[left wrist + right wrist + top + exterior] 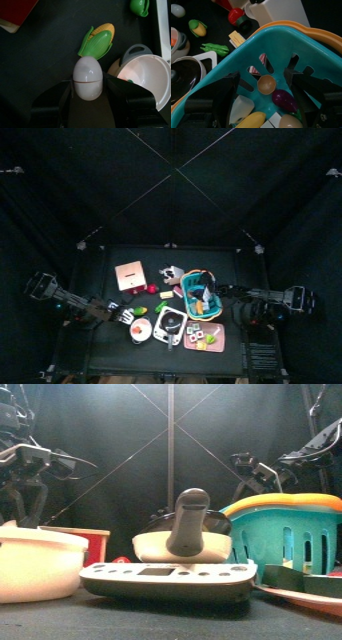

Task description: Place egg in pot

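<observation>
A pale egg (87,77) is clamped between my left gripper's (88,89) two jaws, above the dark table. The white pot (145,75) with a grey handle lies just beside the egg; it holds something orange and green inside. In the top view the left gripper (120,314) hangs at the pot's (139,330) left side. In the front view the pot (38,564) stands near left, with the left gripper (34,459) right at its rim. My right gripper (264,107) is open and empty over the teal basket (281,45).
A toy corn cob (98,41) lies next to the egg and pot. The basket (201,293) holds toy foods. A white scale (167,577), a pan with an upright handle (187,534) and a red box (131,274) crowd the table.
</observation>
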Motion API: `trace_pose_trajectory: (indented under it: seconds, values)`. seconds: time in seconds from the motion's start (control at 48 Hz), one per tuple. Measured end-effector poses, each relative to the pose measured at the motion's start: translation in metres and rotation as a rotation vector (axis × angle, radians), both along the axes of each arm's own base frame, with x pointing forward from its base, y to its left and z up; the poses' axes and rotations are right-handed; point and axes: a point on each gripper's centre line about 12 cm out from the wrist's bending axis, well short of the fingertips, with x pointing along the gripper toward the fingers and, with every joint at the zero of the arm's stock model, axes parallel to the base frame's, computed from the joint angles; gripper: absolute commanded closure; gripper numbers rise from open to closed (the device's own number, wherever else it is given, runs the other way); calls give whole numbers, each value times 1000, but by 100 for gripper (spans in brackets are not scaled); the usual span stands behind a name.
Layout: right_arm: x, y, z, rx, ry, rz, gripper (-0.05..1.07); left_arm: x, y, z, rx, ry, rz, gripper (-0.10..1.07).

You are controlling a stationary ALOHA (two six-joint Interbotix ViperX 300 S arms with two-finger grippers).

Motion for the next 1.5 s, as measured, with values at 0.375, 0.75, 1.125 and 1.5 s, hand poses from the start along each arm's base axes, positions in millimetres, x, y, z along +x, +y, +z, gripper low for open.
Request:
trace_pose_trajectory:
  seconds: [0.375, 0.75, 1.125, 1.5]
  values:
    - [0, 2, -1, 1, 1, 8, 3, 8, -15, 26, -34, -129, -97, 27]
    - [1, 2, 0, 2, 0, 8, 3, 35, -47, 25, -162, -305, -268, 27]
    - [1, 2, 0, 2, 0, 8, 3, 52, -52, 6, -149, -282, -301, 26]
    - [1, 2, 0, 2, 1, 7, 3, 57, -51, -5, -142, -267, -310, 26]
